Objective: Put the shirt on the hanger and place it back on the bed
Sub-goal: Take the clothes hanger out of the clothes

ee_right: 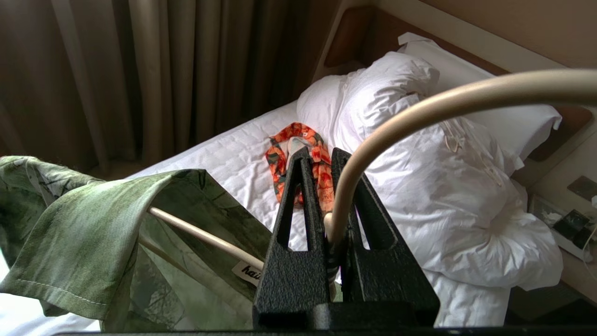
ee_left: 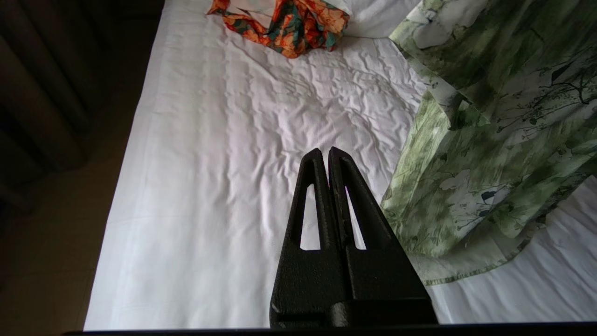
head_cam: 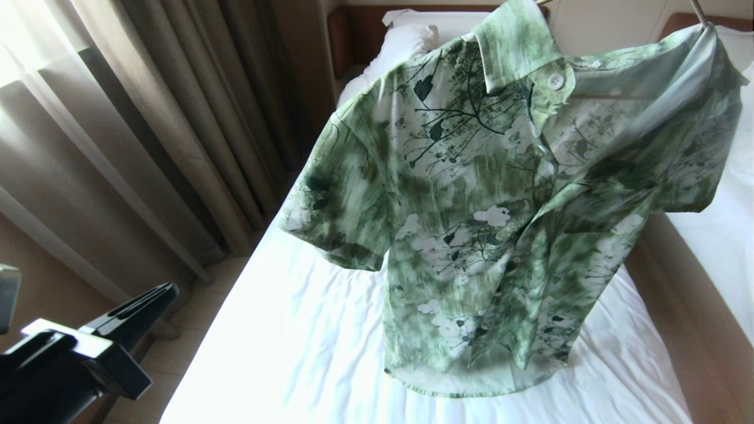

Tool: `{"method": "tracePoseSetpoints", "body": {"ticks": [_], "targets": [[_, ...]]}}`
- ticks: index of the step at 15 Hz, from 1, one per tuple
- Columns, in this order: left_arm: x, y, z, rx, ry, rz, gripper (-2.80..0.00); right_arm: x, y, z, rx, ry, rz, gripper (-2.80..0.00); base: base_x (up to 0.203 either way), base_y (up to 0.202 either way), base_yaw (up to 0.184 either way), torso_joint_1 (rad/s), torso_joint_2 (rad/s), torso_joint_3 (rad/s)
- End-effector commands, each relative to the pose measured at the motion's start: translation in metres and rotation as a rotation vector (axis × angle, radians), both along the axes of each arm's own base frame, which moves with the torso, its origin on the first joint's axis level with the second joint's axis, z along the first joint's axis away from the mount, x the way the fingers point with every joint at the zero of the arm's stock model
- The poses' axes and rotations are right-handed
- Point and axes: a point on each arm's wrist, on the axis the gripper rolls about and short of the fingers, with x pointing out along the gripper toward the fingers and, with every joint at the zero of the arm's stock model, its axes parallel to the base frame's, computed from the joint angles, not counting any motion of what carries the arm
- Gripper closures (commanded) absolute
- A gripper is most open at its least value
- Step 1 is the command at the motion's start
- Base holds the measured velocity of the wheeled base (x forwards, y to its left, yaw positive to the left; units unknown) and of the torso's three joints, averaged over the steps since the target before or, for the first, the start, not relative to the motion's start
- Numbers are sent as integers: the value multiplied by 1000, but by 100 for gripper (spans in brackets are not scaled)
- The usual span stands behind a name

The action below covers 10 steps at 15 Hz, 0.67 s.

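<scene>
I have the right gripper [ee_right: 326,219] clamped on the hanger [ee_right: 419,112] at the base of its curved hook, and that grip is what keeps the shirt [head_cam: 489,224] up in the air over the bed [head_cam: 294,353]. Holding by the hook lets the garment hang free below, so I judge it can be laid down flat without bunching. In the right wrist view one cream arm of the hanger runs into the green fabric, so that shoulder is threaded; the other shoulder I cannot confirm from here.

In the head view the shirt hangs tilted, collar toward the far right and hem low toward the near side, with the hem just above or brushing the white sheet; I cannot tell which.

The left gripper [ee_left: 325,154] has its fingers pressed together and holds nothing. It sits off to the near left, just beside the shirt's hanging edge but apart from it, out of the way of the cloth.

An orange patterned garment [ee_left: 289,23] lies crumpled at the far end of the bed by the pillows [ee_right: 419,154], well apart from the shirt, and curtains [head_cam: 147,118] hang along the left.

As I read it, the hanging step looks about done, and lowering the hanger onto the open sheet is what remains.
</scene>
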Motion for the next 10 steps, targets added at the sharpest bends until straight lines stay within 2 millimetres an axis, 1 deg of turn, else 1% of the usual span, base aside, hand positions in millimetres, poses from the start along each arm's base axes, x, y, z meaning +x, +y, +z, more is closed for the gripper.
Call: {"method": "tracePoseSetpoints", "body": {"ticks": [1, 4, 10], "targets": [[-3, 1, 0, -5, -12, 5, 0, 1, 1, 1, 0, -4, 0, 0, 0, 0, 0, 0, 0, 0], [-4, 2, 0, -7, -17, 11, 0, -1, 0, 4, 6, -18, 1, 0, 0, 0, 0, 0, 0, 0], [-7, 4, -1, -9, -20, 26, 0, -3, -1, 5, 14, -16, 2, 0, 0, 0, 0, 0, 0, 0]]}}
